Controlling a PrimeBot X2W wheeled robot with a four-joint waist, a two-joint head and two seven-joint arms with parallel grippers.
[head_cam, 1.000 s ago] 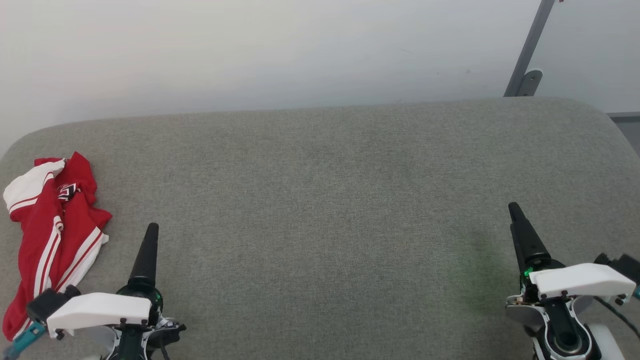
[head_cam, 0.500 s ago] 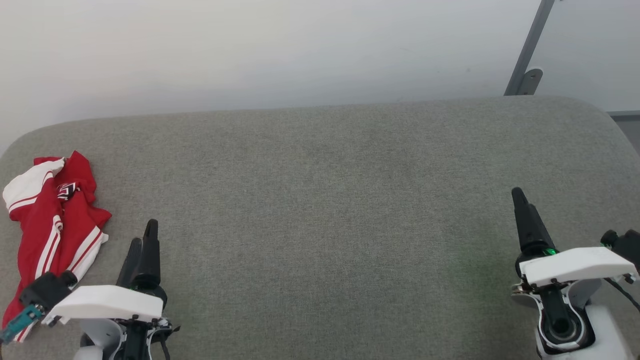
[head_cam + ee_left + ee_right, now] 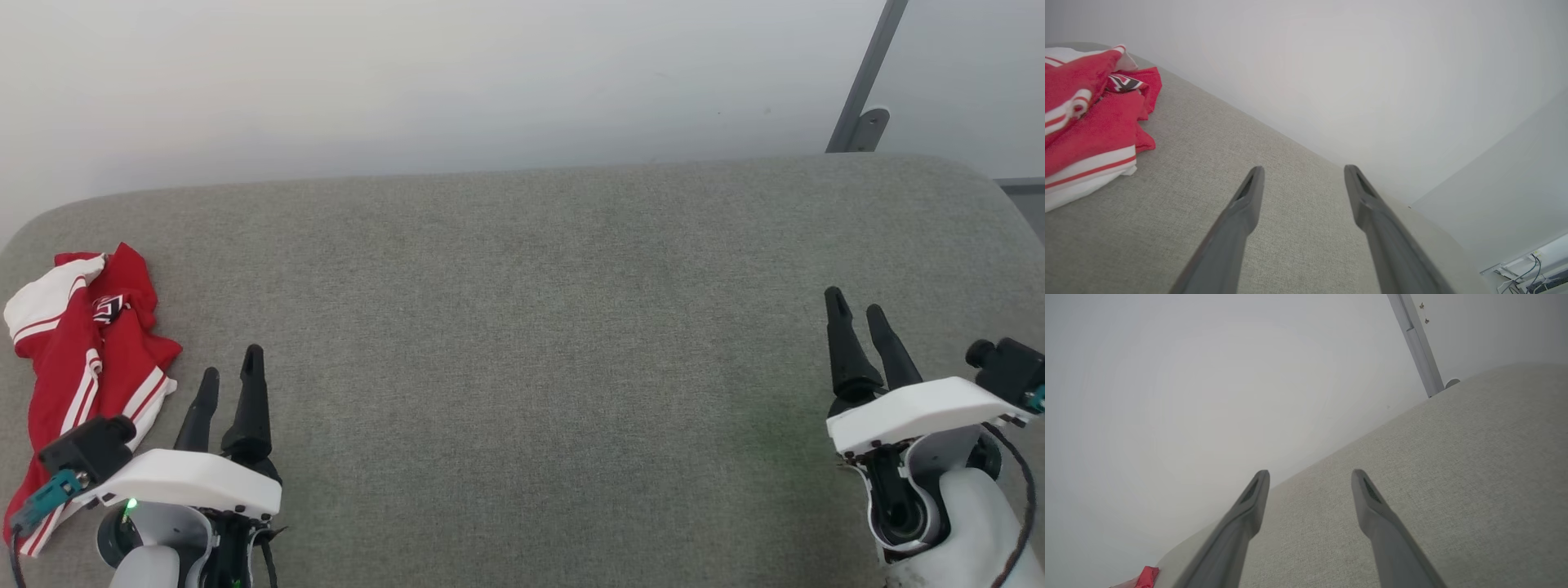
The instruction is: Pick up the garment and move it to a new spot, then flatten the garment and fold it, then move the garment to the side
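Observation:
The garment (image 3: 86, 359), a red shirt with white sleeves and stripe trim, lies crumpled at the far left of the grey padded surface (image 3: 522, 343). In the left wrist view the garment (image 3: 1090, 122) sits to the left of the fingers. My left gripper (image 3: 231, 361) hovers just right of it, open and empty, not touching the cloth. My right gripper (image 3: 856, 300) is open and empty near the right edge, far from the shirt. A red corner of the garment (image 3: 1146, 576) peeks in at the bottom left of the right wrist view.
A pale wall (image 3: 408, 82) runs behind the surface's rounded back edge. A grey metal post with a bracket (image 3: 865, 90) stands at the back right. The wide middle of the padded surface lies between the two grippers.
Both grippers have turned about their wrists, so both fingers of each now show side by side. The right gripper has risen further up the view. The garment has not moved.

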